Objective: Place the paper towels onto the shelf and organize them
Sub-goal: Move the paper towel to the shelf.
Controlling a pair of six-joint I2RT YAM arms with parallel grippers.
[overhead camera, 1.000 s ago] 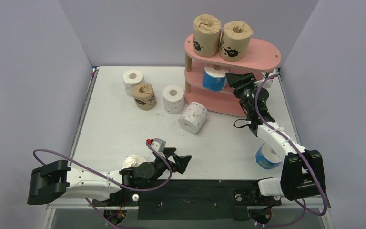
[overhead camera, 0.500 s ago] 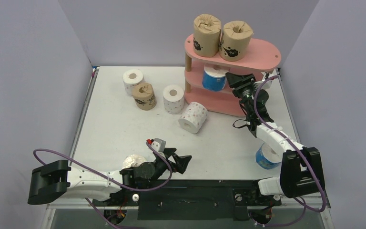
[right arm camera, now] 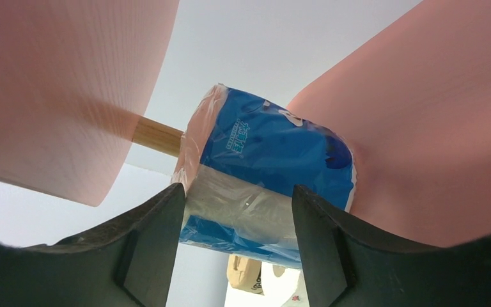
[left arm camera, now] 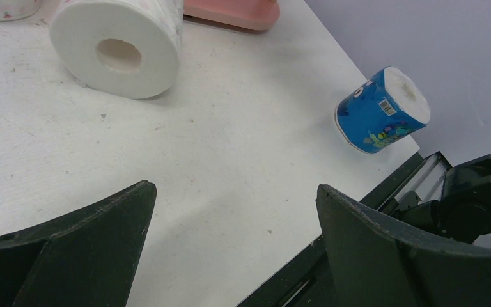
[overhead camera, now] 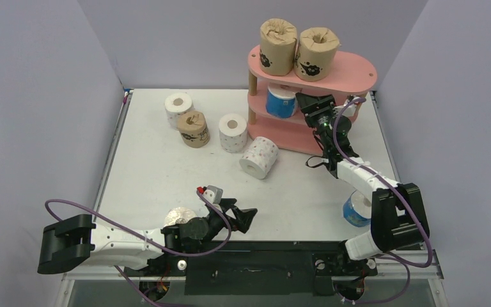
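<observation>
Left pincer spread wide, empty, low at near edge of counter. Four loose rolls mid-counter, left of shelf. Shelf stands far right, two brown rolls on its top board. Right pincer pushes blue roll, upright on middle board

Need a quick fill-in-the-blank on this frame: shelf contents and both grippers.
On top of the shelf stand ___ brown rolls.
The right gripper pushes against a ___ roll on the middle tier.
The left gripper is ___, with nothing between its fingers.
Missing: two; blue; open.
</observation>
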